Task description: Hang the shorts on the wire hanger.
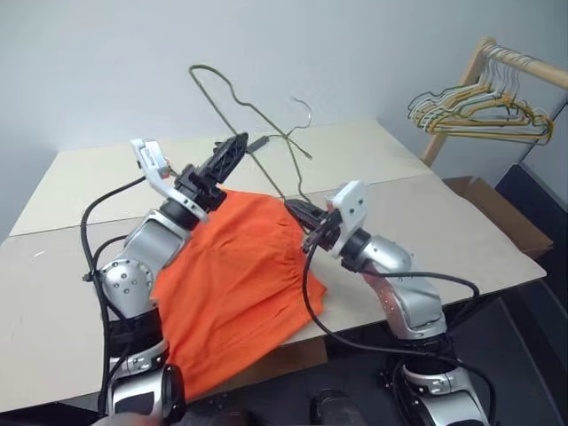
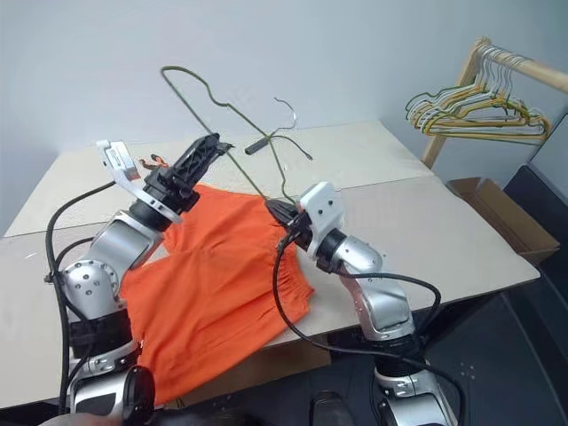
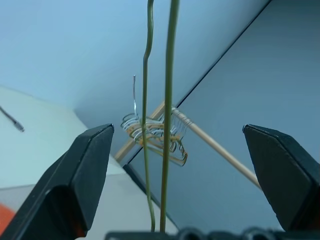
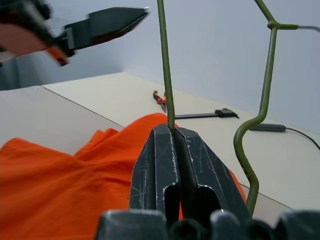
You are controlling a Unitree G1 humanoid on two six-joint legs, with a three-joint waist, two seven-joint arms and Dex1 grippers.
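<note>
The right pincer [image 4: 174, 131] is clamped tight on the wire hanger [image 1: 232, 93], its 2 black fingers pressed together around 1 thin grey-green strand. It holds the hanger raised off the tabletop [image 1: 417, 209], tilted, with the wire loop leaning up and away toward the wall and the small hook [image 1: 304, 106] pointing to the right. In the right wrist view a second strand of the same wire [image 4: 260, 107] bends past beside the fingers without touching them.

The left pincer [image 1: 232, 153] stands wide open, lifted above the tabletop and aimed at the hanger. In the left wrist view 2 wire strands run upright through the gap between its fingers [image 3: 92, 167], touching neither.

The shorts [image 1: 235, 284] lie spread flat on the tabletop below both arms, bright orange, the gathered waistband toward the right arm and 1 corner hanging over the near edge.

A thin black cable [image 2: 280, 138] lies on the tabletop beyond the shorts. Well off to the right, a bunch of pale yellow and white hangers [image 1: 475, 111] hangs from a wooden rail [image 1: 524, 67].
</note>
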